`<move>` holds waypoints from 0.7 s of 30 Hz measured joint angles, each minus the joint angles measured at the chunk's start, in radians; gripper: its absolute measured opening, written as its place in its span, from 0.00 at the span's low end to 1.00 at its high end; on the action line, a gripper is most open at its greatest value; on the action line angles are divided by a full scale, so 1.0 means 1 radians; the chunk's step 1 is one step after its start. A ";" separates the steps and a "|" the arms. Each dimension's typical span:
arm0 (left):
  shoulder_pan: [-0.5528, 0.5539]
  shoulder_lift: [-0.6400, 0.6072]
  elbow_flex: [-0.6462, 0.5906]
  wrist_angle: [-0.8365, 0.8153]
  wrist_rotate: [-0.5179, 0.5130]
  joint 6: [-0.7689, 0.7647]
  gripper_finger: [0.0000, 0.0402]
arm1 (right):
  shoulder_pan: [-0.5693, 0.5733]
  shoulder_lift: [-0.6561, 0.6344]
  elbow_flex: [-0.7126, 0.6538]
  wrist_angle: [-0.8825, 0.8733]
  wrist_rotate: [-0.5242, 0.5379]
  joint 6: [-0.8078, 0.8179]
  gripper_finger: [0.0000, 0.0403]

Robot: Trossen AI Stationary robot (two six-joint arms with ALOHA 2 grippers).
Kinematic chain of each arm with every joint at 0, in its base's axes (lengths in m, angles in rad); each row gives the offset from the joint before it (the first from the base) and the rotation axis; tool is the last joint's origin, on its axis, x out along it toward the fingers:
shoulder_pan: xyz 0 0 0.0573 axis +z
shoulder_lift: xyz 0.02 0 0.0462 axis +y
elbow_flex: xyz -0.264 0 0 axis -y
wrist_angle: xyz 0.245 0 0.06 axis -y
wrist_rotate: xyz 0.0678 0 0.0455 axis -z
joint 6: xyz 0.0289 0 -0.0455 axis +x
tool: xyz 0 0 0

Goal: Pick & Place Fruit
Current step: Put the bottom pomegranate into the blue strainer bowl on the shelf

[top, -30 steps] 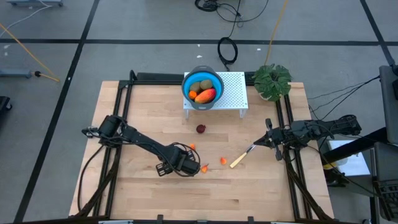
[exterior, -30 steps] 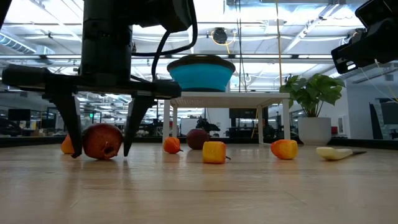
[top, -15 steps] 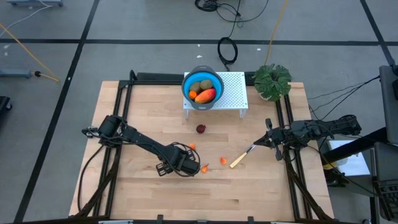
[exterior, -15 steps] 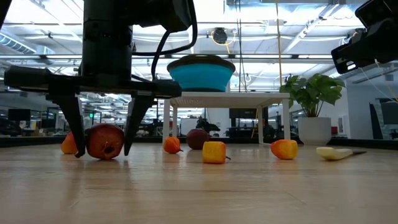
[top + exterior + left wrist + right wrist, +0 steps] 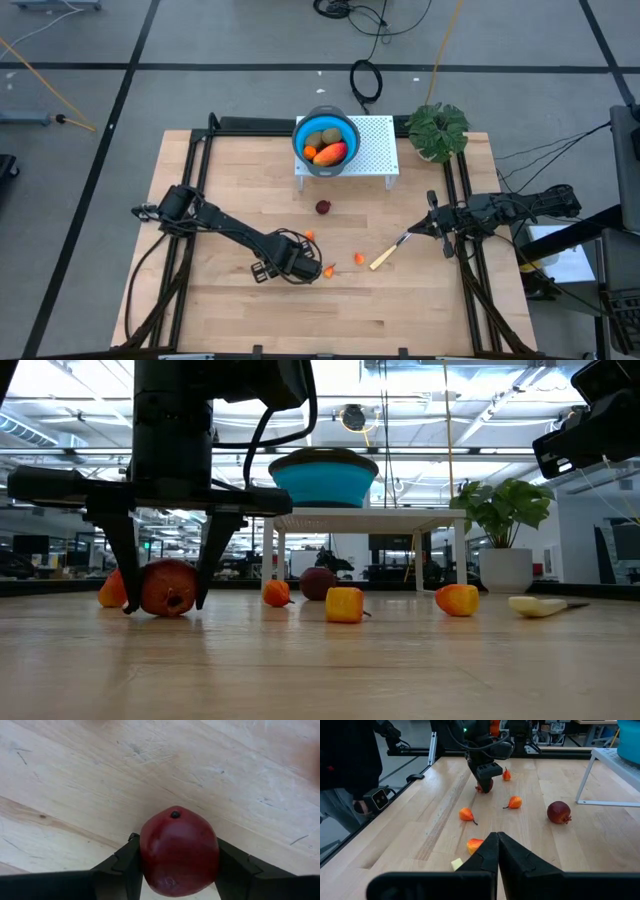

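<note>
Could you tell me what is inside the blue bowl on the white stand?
The blue bowl holds two brownish-green ovals and one long red-orange piece. Anything lying beneath them is covered.

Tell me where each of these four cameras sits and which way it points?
High view: above the wooden table, straight down; both arms show.
Low view: at tabletop height, level; left gripper straddles the dark red ball fruit.
Left wrist view: on the left arm, facing down at that ball between its fingers.
Right wrist view: on the waiting right arm, across the table; shut right gripper.
All show that ball.
</note>
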 joint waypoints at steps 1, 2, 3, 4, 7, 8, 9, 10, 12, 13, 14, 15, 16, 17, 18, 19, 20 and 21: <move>0.000 0.000 0.000 0.000 0.000 0.000 0.46 | 0.000 0.000 0.000 0.000 0.000 0.000 0.00; 0.000 0.000 0.000 0.000 0.000 0.000 0.45 | 0.000 0.000 0.000 0.000 0.000 0.000 0.00; 0.000 0.000 0.000 0.000 0.000 0.000 0.45 | 0.000 0.000 0.000 0.000 0.000 0.000 0.00; 0.000 0.000 0.000 0.000 0.000 0.000 0.44 | 0.000 0.000 0.000 0.000 0.000 0.000 0.00; 0.000 0.000 0.000 0.000 0.000 0.000 0.43 | 0.000 0.000 0.000 0.000 0.000 0.000 0.00; 0.000 0.000 0.000 0.000 -0.001 0.000 0.43 | 0.000 0.000 0.000 0.000 0.000 0.000 0.00; 0.000 0.000 0.000 0.000 -0.001 0.000 0.43 | 0.000 0.000 0.000 0.000 0.000 0.000 0.00; 0.000 0.000 0.000 0.000 -0.001 0.000 0.44 | 0.000 0.000 0.000 0.000 0.000 0.000 0.00; 0.000 0.000 0.000 0.000 -0.001 0.000 0.45 | 0.000 0.000 0.000 0.000 0.000 0.000 0.00; 0.000 0.000 0.000 0.000 -0.001 0.000 0.45 | 0.000 0.000 0.000 0.000 0.000 0.000 0.00; 0.000 0.000 0.000 0.000 -0.001 0.000 0.45 | 0.000 0.000 0.000 0.000 0.000 0.000 0.00; 0.000 0.000 0.001 0.000 -0.001 0.000 0.45 | 0.000 0.000 0.000 0.000 0.000 0.000 0.00; 0.000 0.000 0.001 0.000 -0.001 0.000 0.45 | 0.000 0.000 0.000 0.000 0.000 0.000 0.00; 0.000 0.000 0.001 0.000 -0.001 0.001 0.45 | 0.000 0.000 0.000 0.000 0.000 0.000 0.00; 0.000 0.000 0.001 0.000 -0.001 0.001 0.45 | 0.000 0.000 0.000 0.000 0.000 0.000 0.00; 0.000 0.000 0.003 0.000 -0.001 0.001 0.45 | 0.000 0.000 0.000 0.000 0.000 0.000 0.00; 0.000 0.000 0.005 0.000 -0.001 0.001 0.45 | 0.000 0.000 0.000 0.000 0.000 0.000 0.00; 0.000 0.000 0.007 0.000 -0.001 0.001 0.45 | 0.000 0.000 0.000 0.000 0.000 0.000 0.00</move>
